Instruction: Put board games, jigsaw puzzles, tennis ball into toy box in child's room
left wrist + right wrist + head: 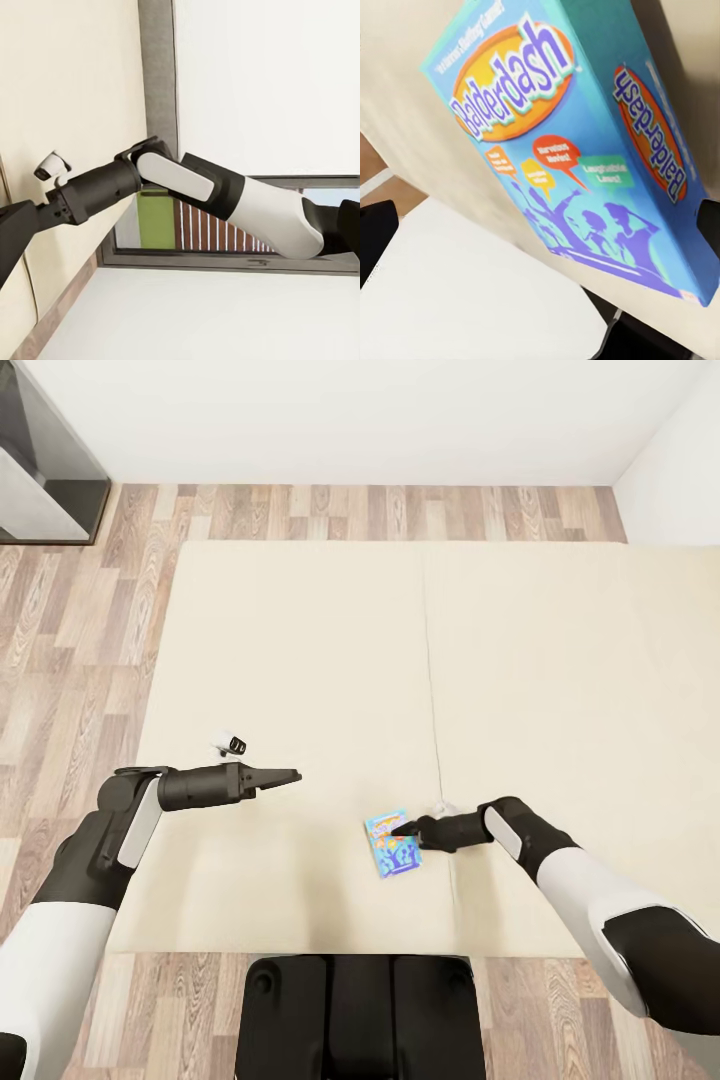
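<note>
Item one, the bed [300, 650]: a broad cream mattress with a seam down its middle, flat and plain, filling most of what I see from the head camera, with wood-plank floor [80, 620] round it. I judge it soft enough to give a little under a downward push, which may help a finger get beneath an edge. Item two, my two arms. The left claw [285, 776] hangs above the mattress well apart from the game, fingers spread wide apart, holding nothing. The right claw [404, 828] reaches to the game's upper right edge; from the head camera I cannot tell whether its fingers are parted or pinched, and the right wrist camera shows only dark finger ends at the margins of the frame, with the box between them. Item three, the blue board game [392, 844], lettered "Balderdash" [510, 79] on its lid and again along its side panel: a small cardboard box lying flat on the mattress just left of the seam, near the foot edge closest to me. I reckon it light, stiff across its faces, with a glossy print that could slip under a weak pinch. It lies flat, so there is little to grip from above; I would take it across its thin depth at one edge, or across the narrow width, squeezing gently so the lid does not buckle.
</note>
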